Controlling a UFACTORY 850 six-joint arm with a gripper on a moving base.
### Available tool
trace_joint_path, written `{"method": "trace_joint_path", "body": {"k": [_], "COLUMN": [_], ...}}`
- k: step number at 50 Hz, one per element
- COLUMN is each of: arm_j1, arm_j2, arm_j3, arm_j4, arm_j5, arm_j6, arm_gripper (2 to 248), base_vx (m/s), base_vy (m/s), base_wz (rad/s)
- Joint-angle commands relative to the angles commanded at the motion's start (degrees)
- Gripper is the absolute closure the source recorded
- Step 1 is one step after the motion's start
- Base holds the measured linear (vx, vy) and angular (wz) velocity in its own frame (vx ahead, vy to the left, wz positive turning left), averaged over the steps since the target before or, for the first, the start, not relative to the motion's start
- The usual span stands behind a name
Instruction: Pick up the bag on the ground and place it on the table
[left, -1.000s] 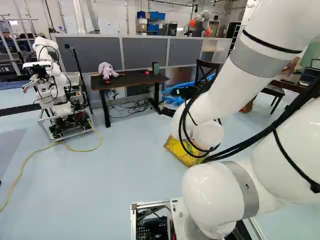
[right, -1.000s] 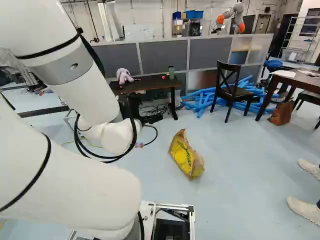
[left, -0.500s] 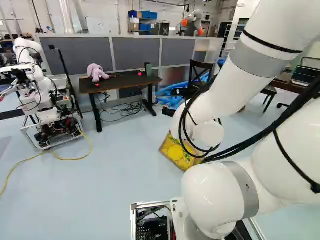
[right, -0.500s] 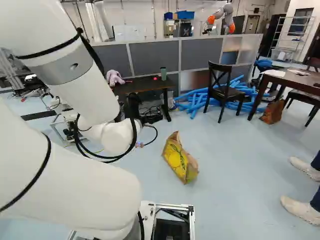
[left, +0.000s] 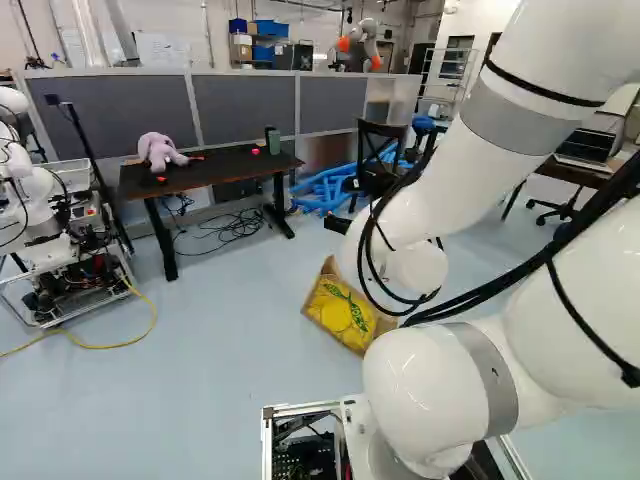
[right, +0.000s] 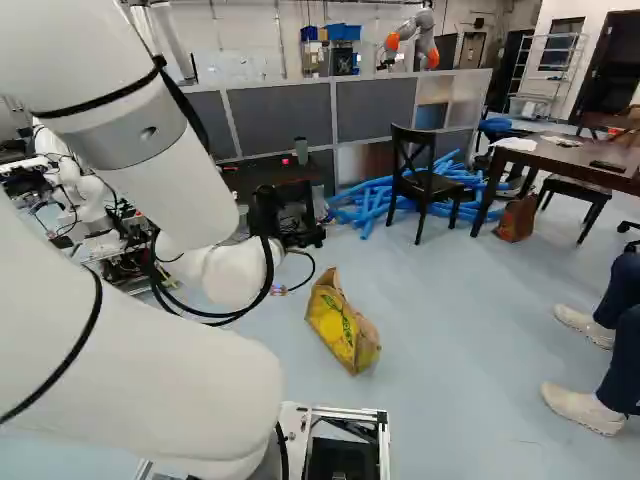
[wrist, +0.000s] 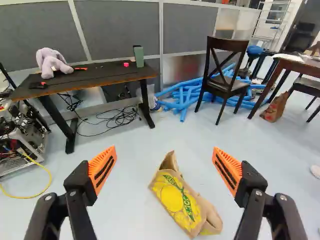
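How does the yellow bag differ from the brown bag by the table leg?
The yellow bag has a yellow face with green lettering; the brown bag shows no yellow. The yellow bag seems to lie on its side, while the brown bag looks upright. The yellow bag is nearer; the brown bag is farther off. Both are on the floor.

Ahead of the pincer (right: 290, 228), the floor (wrist: 127, 200) bears a paper bag (wrist: 175, 200); farther ahead, a table (wrist: 102, 72) holds a plush toy (wrist: 50, 62).

Grey partitions (wrist: 120, 30), perhaps fabric-covered, stand behind a dark chair (wrist: 226, 85) on pale-blue floor (wrist: 127, 200).
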Motion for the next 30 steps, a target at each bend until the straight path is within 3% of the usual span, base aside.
{"method": "trace_joint_path", "body": {"k": [18, 30], "arm_j1": [0.0, 0.0], "arm_j2": [0.0, 0.0], "arm_j3": [0.0, 0.0], "arm_j4": [0.0, 0.0], "arm_j5": [0.0, 0.0], "arm_j6": [0.0, 0.0], "arm_gripper": [3, 3], "base_vx": [0.114, 0.108], "base_vy": [-0.081, -0.051], "base_wz": [-0.162, -0.015]}}
